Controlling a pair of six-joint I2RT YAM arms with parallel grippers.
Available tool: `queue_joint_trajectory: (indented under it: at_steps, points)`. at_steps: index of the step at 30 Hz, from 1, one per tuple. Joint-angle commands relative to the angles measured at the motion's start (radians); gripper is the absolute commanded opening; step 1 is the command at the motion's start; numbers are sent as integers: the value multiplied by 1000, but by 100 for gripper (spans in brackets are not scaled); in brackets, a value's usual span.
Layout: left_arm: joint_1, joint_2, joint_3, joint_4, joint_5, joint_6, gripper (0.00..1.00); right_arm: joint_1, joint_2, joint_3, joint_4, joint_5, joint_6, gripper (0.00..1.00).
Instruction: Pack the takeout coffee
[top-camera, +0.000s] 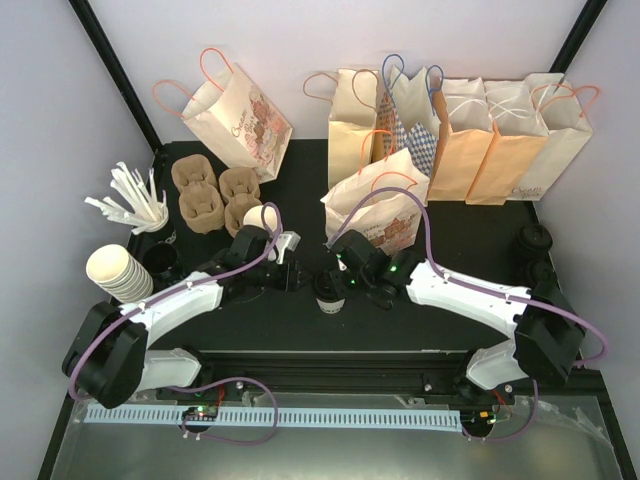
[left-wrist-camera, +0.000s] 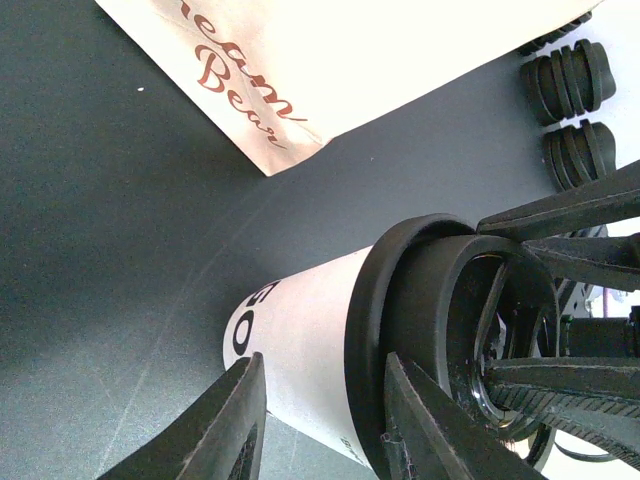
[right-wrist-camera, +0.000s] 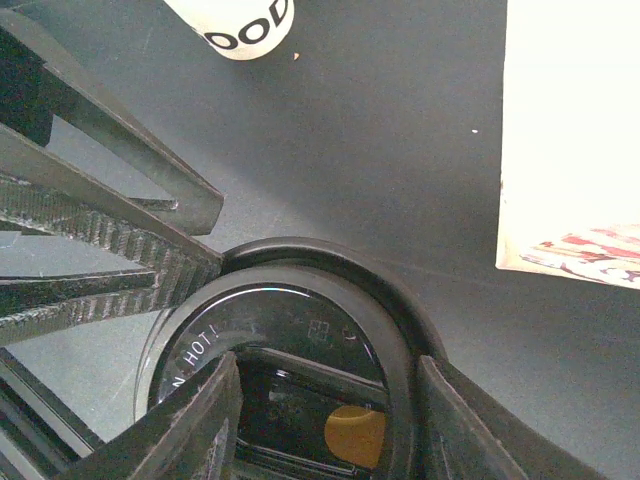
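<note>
The takeout coffee (top-camera: 328, 296), a small white paper cup with a round black lid, stands on the black table between both grippers. My left gripper (top-camera: 292, 275) is open at the cup's left side. In the left wrist view its fingers (left-wrist-camera: 322, 362) straddle the cup's white wall (left-wrist-camera: 300, 330) and lid rim without clamping. My right gripper (top-camera: 346, 282) is open over the lid (right-wrist-camera: 300, 315). In the right wrist view (right-wrist-camera: 328, 362) one finger sits at the rim's outside and the other over the lid's top.
A "Cream Bear" paper bag (top-camera: 375, 212) stands just behind the cup, with several more bags (top-camera: 470, 130) along the back. A lidless white cup (top-camera: 262, 218), brown cup carriers (top-camera: 213, 195), stacked lidless cups (top-camera: 118, 272), stirrers (top-camera: 135, 205) and loose black lids (top-camera: 535, 245) lie around.
</note>
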Motion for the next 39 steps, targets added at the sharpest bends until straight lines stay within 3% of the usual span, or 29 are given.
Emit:
queue_joint_trajectory:
  at_steps: [1,10,20,27,30,32,39]
  points:
    - [-3,20,-23,-5,9,6,35,10,24,-57,35,-126,33,51]
    - [-13,21,-74,41,10,-16,35,11,18,-125,79,-150,58,51]
    - [-19,44,-61,16,-17,0,35,12,-28,-24,-3,-66,2,56]
    - [-17,-35,93,-167,-132,100,40,10,-42,75,-80,22,-62,59]
    - [-18,-44,135,-206,-147,122,48,10,-46,97,-94,32,-74,60]
    - [-17,-47,149,-221,-142,132,52,10,-52,101,-98,37,-77,60]
    - [-18,-98,119,-228,-116,117,54,-10,-90,77,-87,5,-92,61]
